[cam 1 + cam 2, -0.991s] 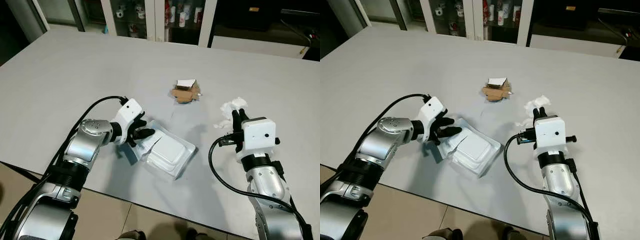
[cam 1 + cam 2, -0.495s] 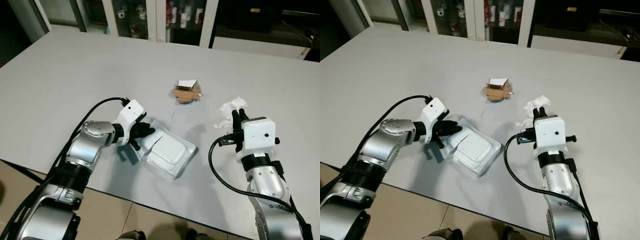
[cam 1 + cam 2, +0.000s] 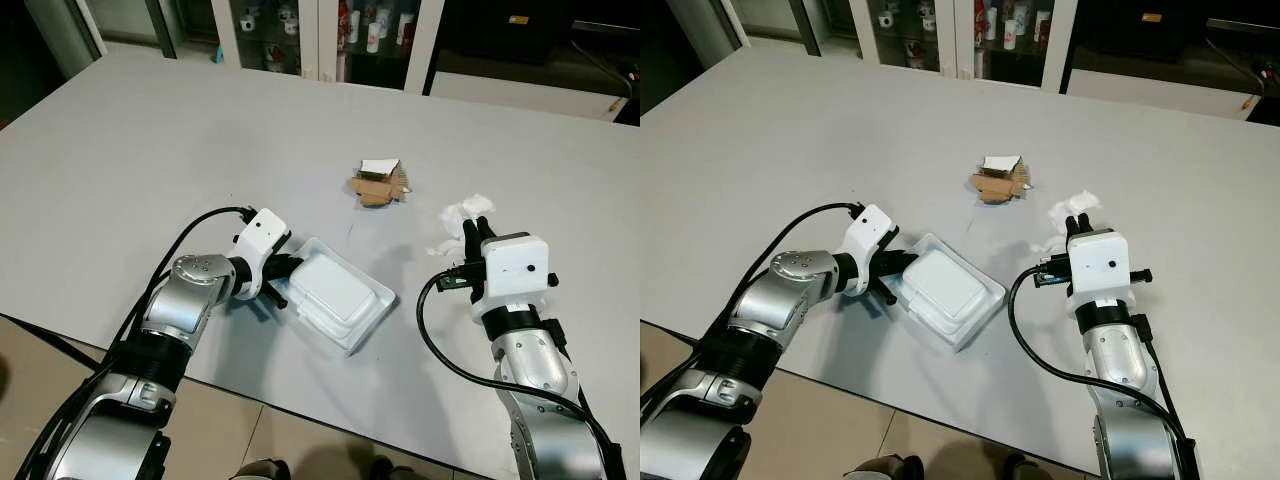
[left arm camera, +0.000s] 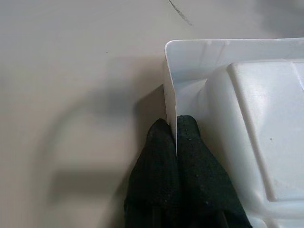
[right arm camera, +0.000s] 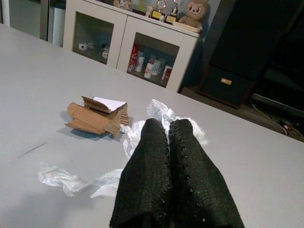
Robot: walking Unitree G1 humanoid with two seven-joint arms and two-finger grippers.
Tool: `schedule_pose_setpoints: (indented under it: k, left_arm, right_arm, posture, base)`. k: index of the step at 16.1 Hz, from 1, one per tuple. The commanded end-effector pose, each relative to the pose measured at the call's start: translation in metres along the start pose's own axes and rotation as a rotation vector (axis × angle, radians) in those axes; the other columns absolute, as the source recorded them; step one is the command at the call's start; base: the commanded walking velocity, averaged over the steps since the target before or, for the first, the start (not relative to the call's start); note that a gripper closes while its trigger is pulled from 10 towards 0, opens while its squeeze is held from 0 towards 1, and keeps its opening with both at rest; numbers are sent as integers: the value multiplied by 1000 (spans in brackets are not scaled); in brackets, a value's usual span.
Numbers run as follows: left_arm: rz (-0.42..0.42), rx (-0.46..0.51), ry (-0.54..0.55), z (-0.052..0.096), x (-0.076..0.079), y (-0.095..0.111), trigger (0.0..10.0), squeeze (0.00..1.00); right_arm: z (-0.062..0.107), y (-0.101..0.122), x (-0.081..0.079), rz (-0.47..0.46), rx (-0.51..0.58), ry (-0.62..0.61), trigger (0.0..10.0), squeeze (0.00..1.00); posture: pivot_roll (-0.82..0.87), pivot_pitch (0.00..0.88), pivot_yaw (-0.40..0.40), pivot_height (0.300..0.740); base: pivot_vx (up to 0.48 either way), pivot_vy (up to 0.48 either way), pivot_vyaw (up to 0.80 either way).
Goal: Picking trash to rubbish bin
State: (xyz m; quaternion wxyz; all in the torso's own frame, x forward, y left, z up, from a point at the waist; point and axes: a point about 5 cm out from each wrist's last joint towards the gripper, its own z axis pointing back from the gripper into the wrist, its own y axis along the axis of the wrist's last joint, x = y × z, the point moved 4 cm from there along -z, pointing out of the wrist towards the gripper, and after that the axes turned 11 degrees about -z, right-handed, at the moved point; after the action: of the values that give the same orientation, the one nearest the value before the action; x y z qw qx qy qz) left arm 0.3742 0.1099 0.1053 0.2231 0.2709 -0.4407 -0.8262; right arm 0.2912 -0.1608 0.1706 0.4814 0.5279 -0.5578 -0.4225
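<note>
A white plastic food container [image 3: 335, 290] lies on the grey table [image 3: 150, 130] near its front edge. My left gripper [image 3: 283, 270] is shut on the container's thin side rim; the left wrist view has both black fingers [image 4: 190, 142] pinching that wall [image 4: 170, 95]. A crumpled white tissue [image 3: 462, 212] is to the right, and a torn piece of brown cardboard [image 3: 378, 183] sits further back. My right gripper [image 3: 474, 232] is shut with the tissue pinched between its tips; the cardboard [image 5: 97, 116] lies beyond.
The table's front edge runs just below the container, with tiled floor [image 3: 230, 420] under it. White glass-door cabinets [image 3: 330, 30] holding small bottles stand behind the table's far edge. A dark pen-like mark [image 5: 31, 150] is on the tabletop.
My left gripper's fingers, spread over the container's corner before, have closed on its rim, and the container has shifted slightly. The right arm has stayed put.
</note>
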Motion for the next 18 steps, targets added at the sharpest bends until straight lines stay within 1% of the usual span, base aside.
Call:
schedule_pose_setpoints:
  k: [1,3,6,8,9,10,11,12,15,16,17,18]
  left_arm:
    - [27,-55,2,-2,3,-15,0,0]
    - [30,-49,11,-3,2,-13,0,0]
    - [33,17,89,-3,-10,-1,0,0]
    - [29,88,167,-2,-21,12,0,0]
    - [34,138,212,-1,-26,20,0,0]
    - [34,149,222,-1,-27,22,0,0]
    - [35,192,261,1,-30,29,0,0]
    - [16,245,312,4,-34,38,0,0]
    - [-3,315,389,8,-40,50,0,0]
    - [-18,357,453,11,-44,57,0,0]
    - [-33,395,552,18,-53,64,0,0]
    - [-30,437,700,32,-69,71,0,0]
  right_arm:
    - [1,2,2,3,10,-6,10000,0]
    - [0,1,3,3,10,-8,10000,0]
    - [-1,1,3,2,11,-10,10000,0]
    - [-2,1,3,0,12,-9,10000,0]
    - [-3,1,2,0,14,-7,10000,0]
    - [-3,1,2,0,15,-7,10000,0]
    - [-3,2,2,0,17,-7,10000,0]
    - [-4,2,3,0,18,-8,10000,0]
    - [-5,2,3,0,20,-7,10000,0]
    - [-6,2,3,1,23,-7,10000,0]
    - [-7,3,3,2,26,-6,10000,0]
    - [-8,5,5,5,32,-5,10000,0]
  posture:
    - [157,118,23,740]
    - [156,115,24,740]
    - [159,110,25,740]
    - [163,108,22,740]
    - [165,108,21,740]
    - [165,108,21,740]
    - [168,107,21,740]
    - [168,107,21,740]
    - [169,103,15,740]
    - [168,98,9,740]
    - [167,96,6,740]
    - [168,91,-1,740]
  base:
    - [0,0,0]
    - [0,0,0]
    - [0,0,0]
    - [0,0,0]
    - [0,0,0]
    - [0,0,0]
    - [0,0,0]
    - [0,0,0]
    - [0,0,0]
    - [0,0,0]
    - [0,0,0]
    - [0,0,0]
